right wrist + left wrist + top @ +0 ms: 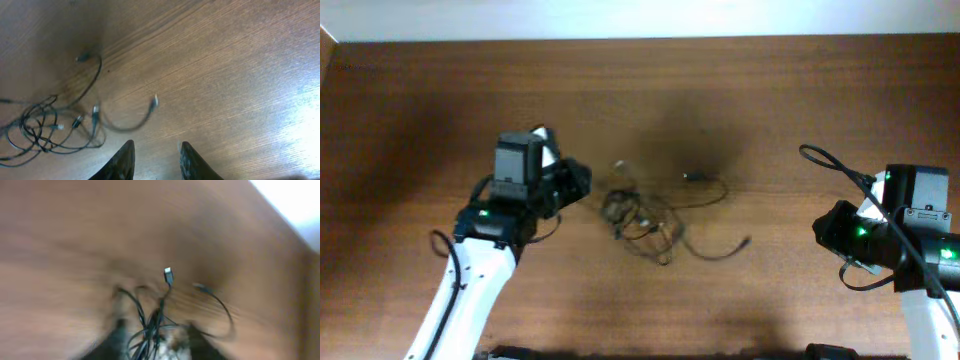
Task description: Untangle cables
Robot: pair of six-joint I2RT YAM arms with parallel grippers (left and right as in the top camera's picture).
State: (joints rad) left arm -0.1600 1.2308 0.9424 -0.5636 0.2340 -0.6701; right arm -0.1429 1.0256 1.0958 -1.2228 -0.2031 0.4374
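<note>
The cables (645, 222) are in the air in a loose black tangle above the middle of the wooden table, with plug ends trailing off to the right (747, 241). My left gripper (585, 185) is at the tangle's left edge. The left wrist view is blurred, but my left gripper (156, 330) has its jaws apart with cable strands (150, 315) running between them and a metal plug (168, 274) ahead. My right gripper (817, 232) hovers well to the right of the tangle. In its own view, the right gripper (157, 144) is open and empty, and the cables (45, 125) are off to the left.
A thicker black arm cable (830, 160) loops above the right arm. The pale wall (640, 18) borders the table's far edge. Bare wood (240, 75) stretches in front of the right gripper.
</note>
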